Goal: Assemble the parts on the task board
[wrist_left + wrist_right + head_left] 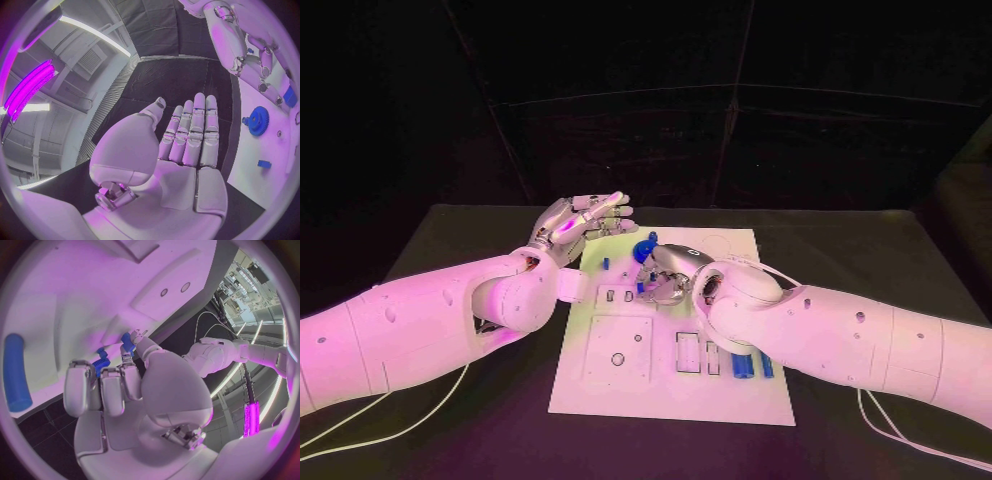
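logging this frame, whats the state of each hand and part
left hand: open, flat, raised beside the task board, holding nothing
right hand: curled over the board, pinching a small blue part
blue gear: on the board
blue cylinders: lying flat on the board

You have no text, label, brand, number or sign to read anywhere in these views. The task board (625, 375) is white with dark outlines of shapes where its surface shows, and the blue parts (743, 366) on it carry no markings you can make out.
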